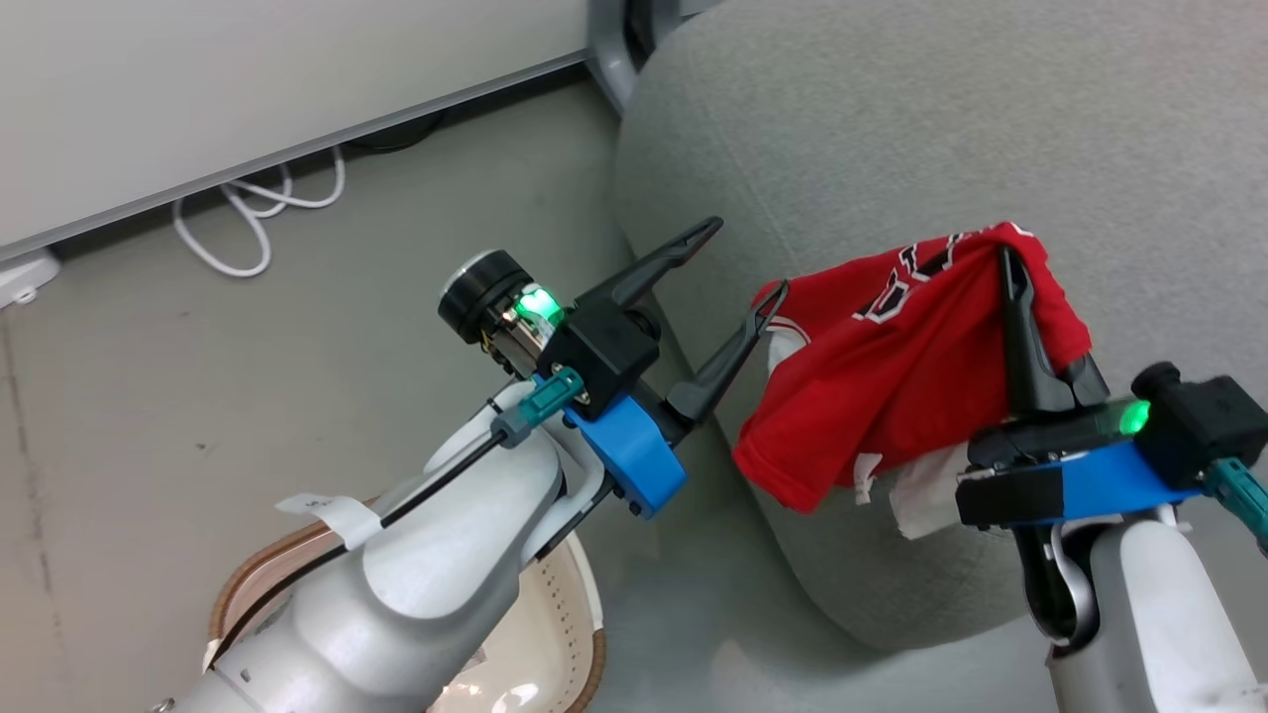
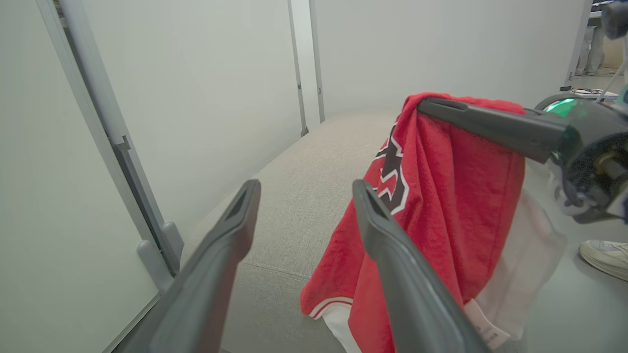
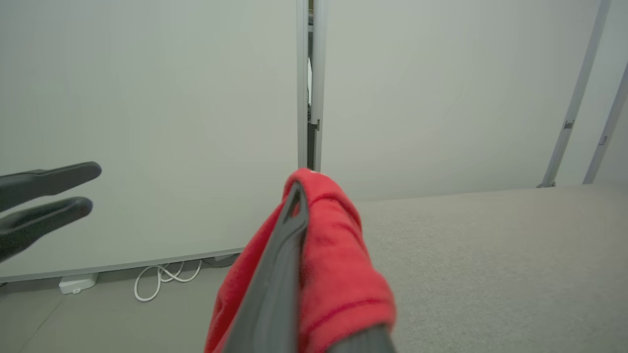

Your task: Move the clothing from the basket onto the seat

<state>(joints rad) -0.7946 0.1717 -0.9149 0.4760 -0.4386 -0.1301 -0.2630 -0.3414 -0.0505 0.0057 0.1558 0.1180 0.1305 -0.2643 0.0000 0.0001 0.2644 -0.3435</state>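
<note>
Setting the red jersey down well calls for carrying it farther in over the grey sofa before letting go. It hangs at the sofa's rounded near corner, with its lower hem and white sleeve dangling by the edge, so released here it would likely slide toward the floor. The safer order looks like a forward reach, a lowering until the cloth pools on the upholstery, and only then an opening of the fingers. The right gripper has its fingers pinched fully together on a bunched fold at the top of the jersey, and the fabric drapes over their tips. That arm rises from the lower right of the head view, wrist roughly level, fingers pointing away from the robot over the sofa. The left gripper is spread wide and holds nothing. Its arm reaches diagonally above the basket, with its fingers aimed toward the jersey's near edge and one tip just beside the cloth, though I cannot tell whether it touches. It could steady the hem, or draw aside so nothing snags. The basket sits on the floor beside the sofa, its inside mostly hidden by the forearm, so I cannot tell whether any clothing is left in it.
</note>
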